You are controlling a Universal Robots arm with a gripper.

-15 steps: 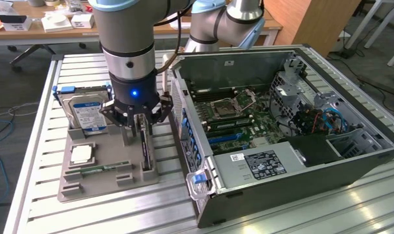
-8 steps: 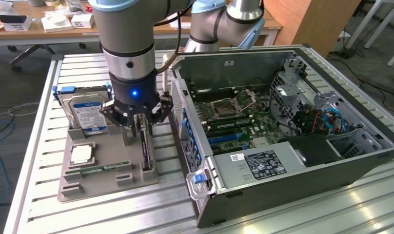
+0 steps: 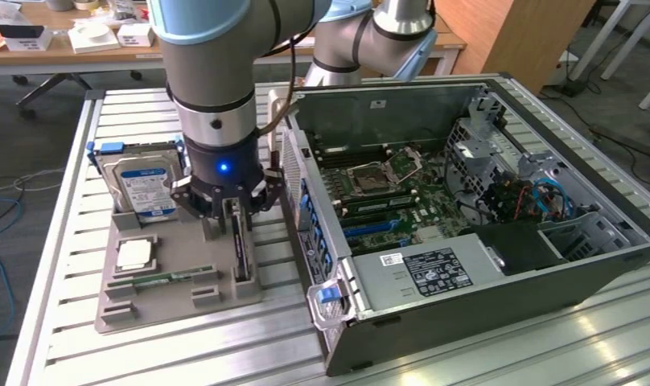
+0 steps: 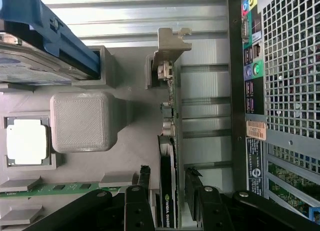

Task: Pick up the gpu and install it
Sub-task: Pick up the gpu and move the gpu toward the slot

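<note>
The thin, dark gpu [image 4: 167, 201] card with a silver metal bracket [image 4: 170, 46] is seen standing on edge in the grey plastic holder tray [image 3: 174, 301]. The black gripper [image 3: 236, 211] is placed over it, its fingers [image 4: 144, 175] spread apart, one on each side of the card.

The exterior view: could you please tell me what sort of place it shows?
Probably a robotics lab or workshop: an open computer case on a slotted metal table, a grey tray holding a hard drive, and cluttered desks behind.
</note>
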